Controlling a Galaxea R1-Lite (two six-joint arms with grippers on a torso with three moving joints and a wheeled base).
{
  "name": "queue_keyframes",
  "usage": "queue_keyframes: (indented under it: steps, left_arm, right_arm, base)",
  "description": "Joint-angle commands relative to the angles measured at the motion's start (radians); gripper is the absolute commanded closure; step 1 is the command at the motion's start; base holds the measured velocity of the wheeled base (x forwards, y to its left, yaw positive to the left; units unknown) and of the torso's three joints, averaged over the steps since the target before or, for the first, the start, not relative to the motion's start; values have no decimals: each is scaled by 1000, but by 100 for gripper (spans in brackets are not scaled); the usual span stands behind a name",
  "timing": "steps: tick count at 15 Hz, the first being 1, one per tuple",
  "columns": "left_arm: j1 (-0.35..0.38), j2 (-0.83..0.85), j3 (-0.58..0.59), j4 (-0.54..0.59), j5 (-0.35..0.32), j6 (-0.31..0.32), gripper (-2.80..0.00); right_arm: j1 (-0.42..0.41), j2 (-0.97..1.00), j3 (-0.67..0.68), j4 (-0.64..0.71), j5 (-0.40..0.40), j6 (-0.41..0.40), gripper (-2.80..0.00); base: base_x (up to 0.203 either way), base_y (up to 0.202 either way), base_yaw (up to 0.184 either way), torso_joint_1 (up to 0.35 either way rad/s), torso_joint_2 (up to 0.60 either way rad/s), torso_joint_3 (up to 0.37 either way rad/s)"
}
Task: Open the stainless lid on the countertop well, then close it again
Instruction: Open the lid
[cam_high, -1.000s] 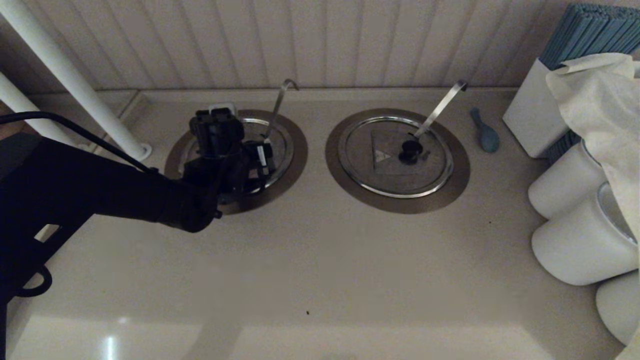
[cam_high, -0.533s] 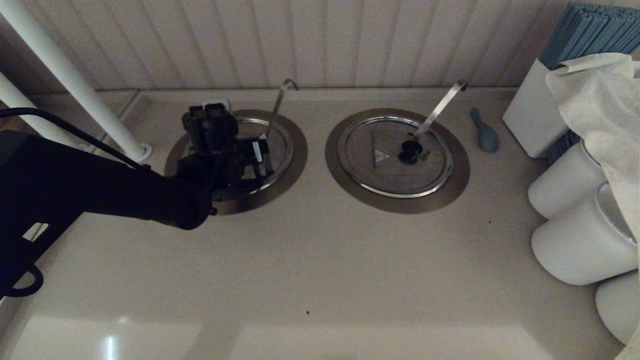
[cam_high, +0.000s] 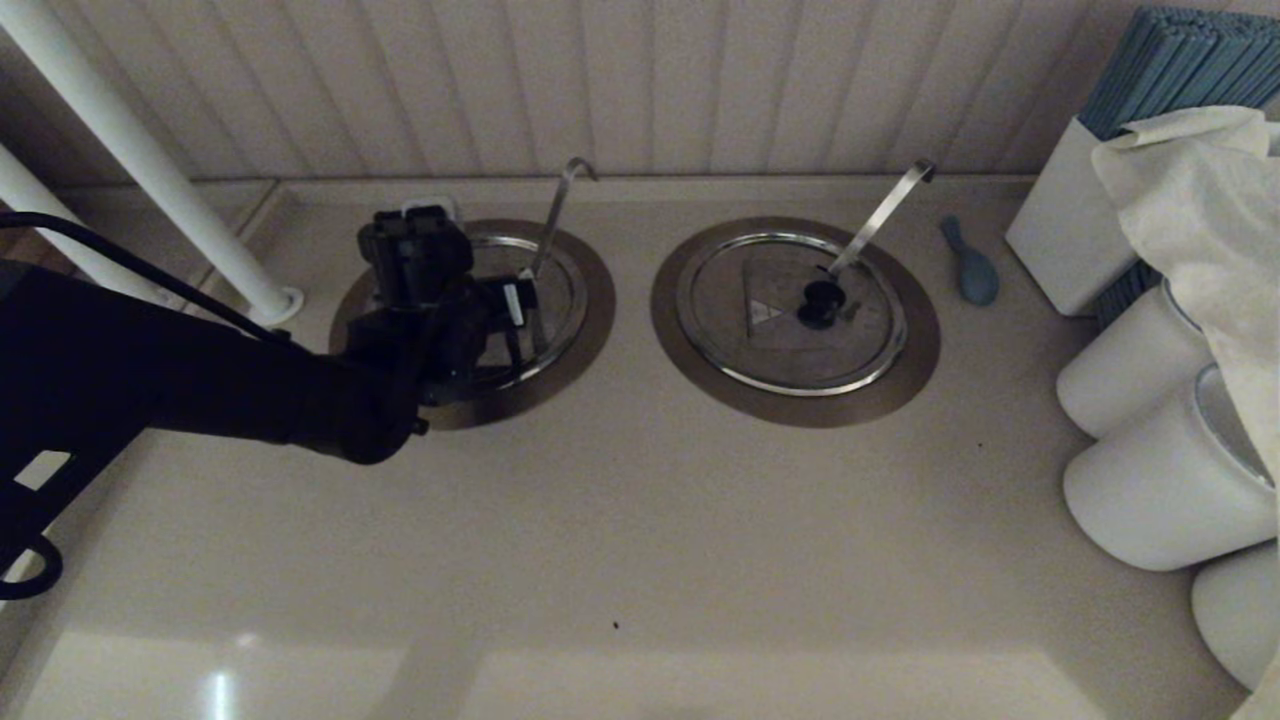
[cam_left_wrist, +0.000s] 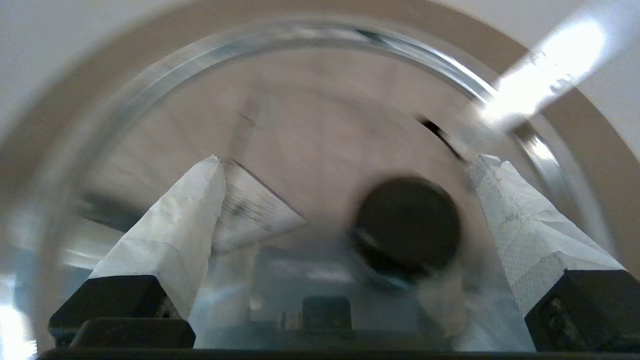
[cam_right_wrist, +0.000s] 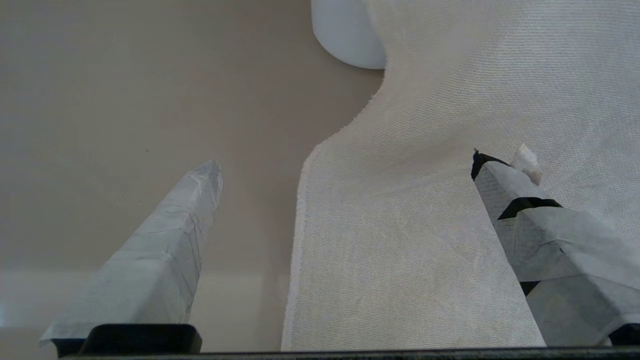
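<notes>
The left gripper (cam_left_wrist: 345, 165), fingers apart, has shifted slightly left over the lid (cam_high: 560, 290), which sits flat on the left well (cam_high: 590, 330), its knob (cam_left_wrist: 406, 226) unheld. Whether opening is pending or closing finished is unclear. The right gripper (cam_right_wrist: 345, 165), fingers apart, idles beside a cloth (cam_right_wrist: 450, 150).

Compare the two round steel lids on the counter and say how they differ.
The round grey steel lid under the left gripper carries a thin hook-ended ladle handle; the twin steel lid to its right carries the same kind of handle. The left lid is partly hidden by the arm, with open fingers either side of its black knob; the twin is fully visible and unattended. Both lie flat in bronze-grey flanges.
</notes>
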Motion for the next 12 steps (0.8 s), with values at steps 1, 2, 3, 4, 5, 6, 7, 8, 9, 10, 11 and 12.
queue_keyframes:
  steps: [1,2,3,4,5,6,7,8,9,10,11,12]
  left_arm:
    - [-10,8,11,-5,2,-1,-280]
    - [-15,18,16,-23,2,-1,-280]
    - [-16,35,17,-48,2,3,-280]
    - [-15,44,18,-70,4,7,-280]
    - [-15,47,20,-86,4,24,-280]
    - [-13,46,23,-87,5,34,-280]
    - [-11,38,32,-96,5,49,-280]
    - [-7,37,34,-104,5,52,-280]
    - [0,34,35,-109,5,61,-280]
    - [7,34,36,-115,5,66,-280]
    - [16,34,40,-128,5,69,-280]
    - [18,32,40,-130,5,71,-280]
  right_arm:
    - [0,1,0,0,1,0,-280]
    - [0,1,0,0,1,0,-280]
    - [0,1,0,0,1,0,-280]
    - [0,2,0,0,1,0,-280]
    - [0,1,0,0,1,0,-280]
    - [0,2,0,0,1,0,-280]
    - [0,0,0,0,1,0,-280]
    - [0,2,0,0,1,0,-280]
    - [0,0,0,0,1,0,-280]
    - [0,0,0,0,1,0,-280]
    - [0,2,0,0,1,0,-280]
    - [0,0,0,0,1,0,-280]
  base:
    - [0,0,0,0,0,0]
    - [0,0,0,0,0,0]
    - [0,0,0,0,0,0]
    - [0,0,0,0,0,0]
    - [0,0,0,0,0,0]
    - [0,0,0,0,0,0]
    - [0,0,0,0,0,0]
    - [0,0,0,0,0,0]
    - [0,0,0,0,0,0]
    - [0,0,0,0,0,0]
    - [0,0,0,0,0,0]
    - [0,0,0,0,0,0]
